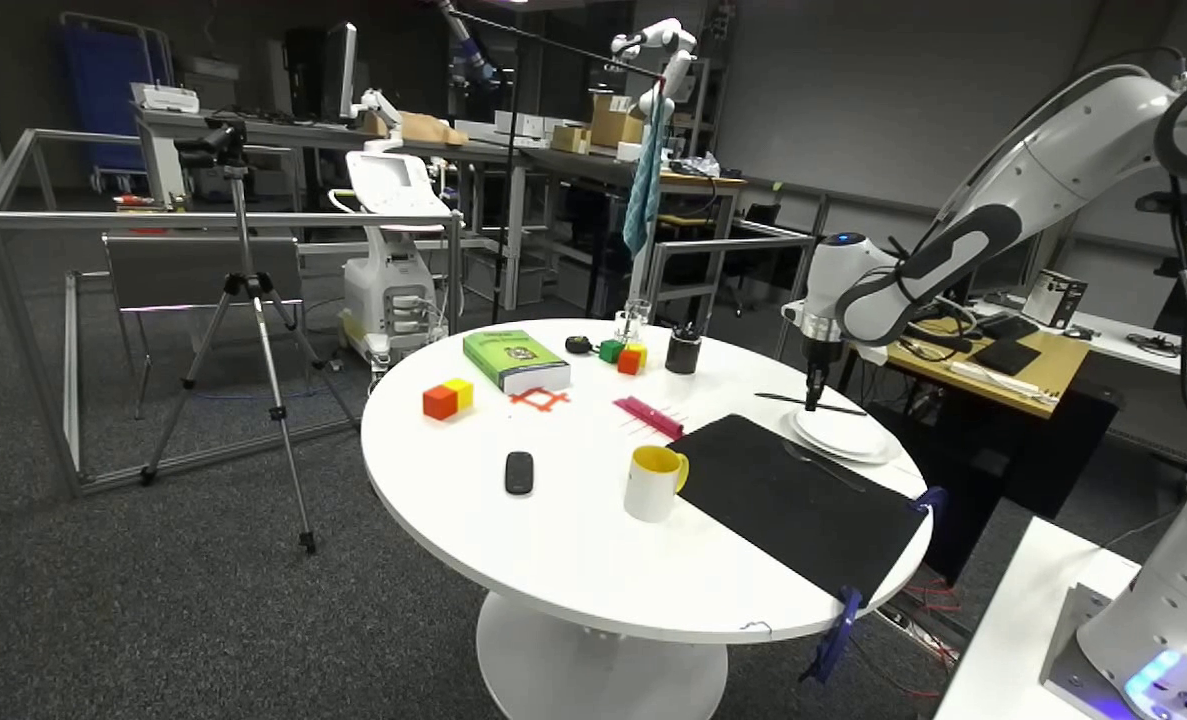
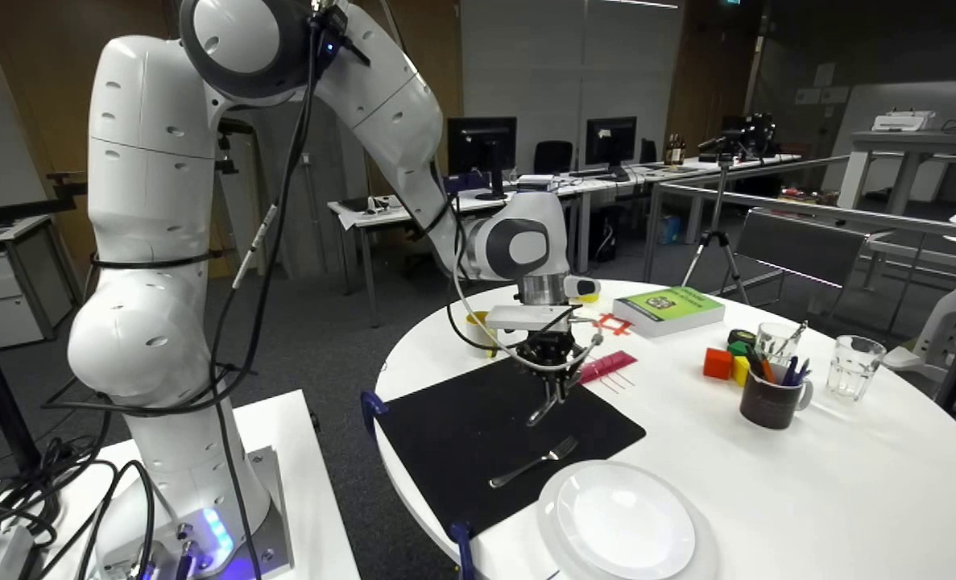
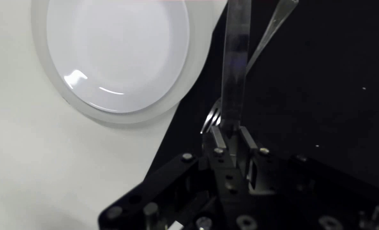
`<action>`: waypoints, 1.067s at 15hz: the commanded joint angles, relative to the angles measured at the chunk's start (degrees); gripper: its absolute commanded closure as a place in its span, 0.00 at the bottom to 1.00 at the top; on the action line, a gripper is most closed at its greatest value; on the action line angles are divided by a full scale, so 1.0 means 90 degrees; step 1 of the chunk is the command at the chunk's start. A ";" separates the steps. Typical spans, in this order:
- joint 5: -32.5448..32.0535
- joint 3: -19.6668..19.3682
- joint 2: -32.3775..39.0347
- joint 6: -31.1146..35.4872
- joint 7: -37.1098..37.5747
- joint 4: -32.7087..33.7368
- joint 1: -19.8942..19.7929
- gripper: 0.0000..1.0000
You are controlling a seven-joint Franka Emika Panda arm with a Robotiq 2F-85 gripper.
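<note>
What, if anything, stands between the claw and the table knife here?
Nothing visible: the claw is closed directly on the table knife. The fork lies on the black mat; in the wrist view it shows partly hidden behind the table knife, so it is not in between.

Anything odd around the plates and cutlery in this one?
Mildly: in the wrist view, the lower plate overlaps the edge of the black mat, straddling mat and tabletop, and tiny pale specks dot the mat, too small to identify. Nothing looks damaged; the hand grips the knife.
</note>
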 commanded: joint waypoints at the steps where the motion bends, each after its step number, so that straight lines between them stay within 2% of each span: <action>1: -0.0284 0.0168 -0.0615 -0.0214 0.0965 -0.0607 0.0267 0.96; 8: 0.0292 0.0670 -0.0975 -0.0119 0.2427 -0.1246 0.0552 0.96; 12: 0.1070 0.0989 -0.1011 -0.0025 0.2765 -0.1471 0.0603 0.96; 16: 0.1320 0.1148 -0.0915 0.0174 0.3097 -0.1580 0.0744 0.96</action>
